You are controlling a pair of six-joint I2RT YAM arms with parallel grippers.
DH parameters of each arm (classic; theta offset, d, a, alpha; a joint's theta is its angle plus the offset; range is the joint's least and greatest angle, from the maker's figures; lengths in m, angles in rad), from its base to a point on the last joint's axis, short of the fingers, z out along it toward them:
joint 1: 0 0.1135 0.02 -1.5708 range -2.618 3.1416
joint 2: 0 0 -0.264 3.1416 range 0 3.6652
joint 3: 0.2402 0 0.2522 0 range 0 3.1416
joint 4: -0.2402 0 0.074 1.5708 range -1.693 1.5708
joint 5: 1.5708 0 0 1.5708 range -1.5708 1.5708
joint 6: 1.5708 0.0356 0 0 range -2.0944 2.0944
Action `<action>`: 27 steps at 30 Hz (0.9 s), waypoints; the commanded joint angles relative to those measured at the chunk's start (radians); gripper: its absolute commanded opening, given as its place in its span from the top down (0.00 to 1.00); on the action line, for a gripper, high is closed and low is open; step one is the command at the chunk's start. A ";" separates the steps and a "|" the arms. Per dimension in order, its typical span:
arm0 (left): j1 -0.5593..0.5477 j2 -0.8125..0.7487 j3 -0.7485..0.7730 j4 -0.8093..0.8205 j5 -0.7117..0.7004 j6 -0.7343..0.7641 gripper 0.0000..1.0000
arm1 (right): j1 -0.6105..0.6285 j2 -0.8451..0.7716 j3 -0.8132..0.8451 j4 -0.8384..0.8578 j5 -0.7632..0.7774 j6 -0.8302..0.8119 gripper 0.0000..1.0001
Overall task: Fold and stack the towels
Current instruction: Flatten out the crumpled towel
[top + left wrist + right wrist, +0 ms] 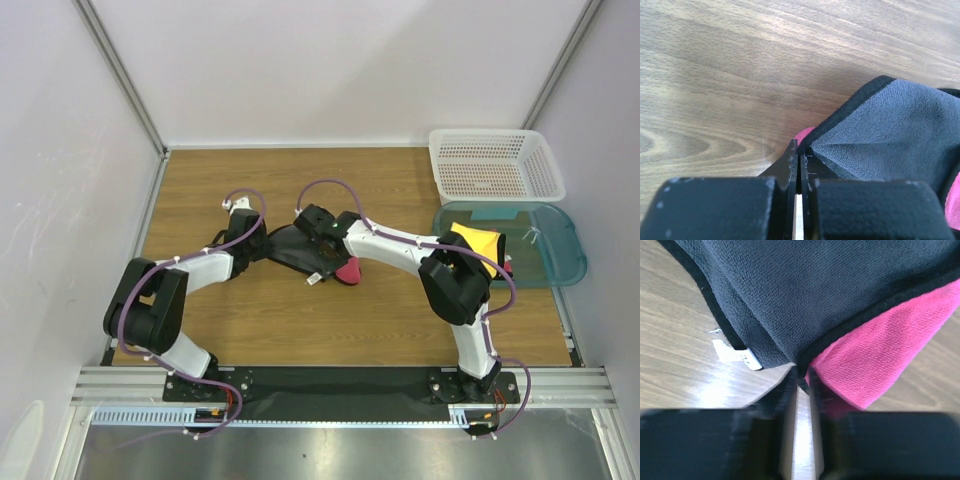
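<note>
A dark grey towel [292, 251] with black trim and a white tag lies partly lifted on the wooden table, its pink underside showing. My left gripper [256, 240] is shut on the grey towel's left corner; in the left wrist view the jaws [800, 150] pinch its black edge [850, 107], pink showing beneath. My right gripper [312, 226] is shut on the grey towel's other corner [790, 295], seen in the right wrist view [801, 374], beside the towel's pink side [875, 350]. A yellow towel [478, 242] lies in the blue bin.
A white mesh basket [494, 165] stands at the back right. A translucent blue bin [560, 250] sits in front of it by the table's right edge. White walls enclose the table on three sides.
</note>
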 commanded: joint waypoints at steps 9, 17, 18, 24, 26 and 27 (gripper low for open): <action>0.001 -0.079 -0.002 0.010 -0.009 0.015 1.00 | -0.018 -0.036 0.054 -0.053 0.081 -0.043 1.00; 0.001 -0.345 0.079 -0.232 0.017 0.042 0.99 | -0.096 -0.249 0.037 -0.044 0.029 -0.057 1.00; 0.001 -0.377 0.088 -0.257 0.016 0.050 1.00 | -0.105 -0.273 0.030 -0.029 0.017 -0.063 1.00; -0.001 -0.563 0.179 -0.458 0.040 0.088 1.00 | -0.116 -0.467 0.002 -0.012 0.046 -0.077 1.00; -0.001 -0.623 0.240 -0.562 0.052 0.108 1.00 | -0.117 -0.507 -0.004 -0.010 0.043 -0.066 1.00; -0.001 -0.646 0.263 -0.604 0.050 0.128 1.00 | -0.111 -0.552 -0.012 -0.012 0.032 -0.055 1.00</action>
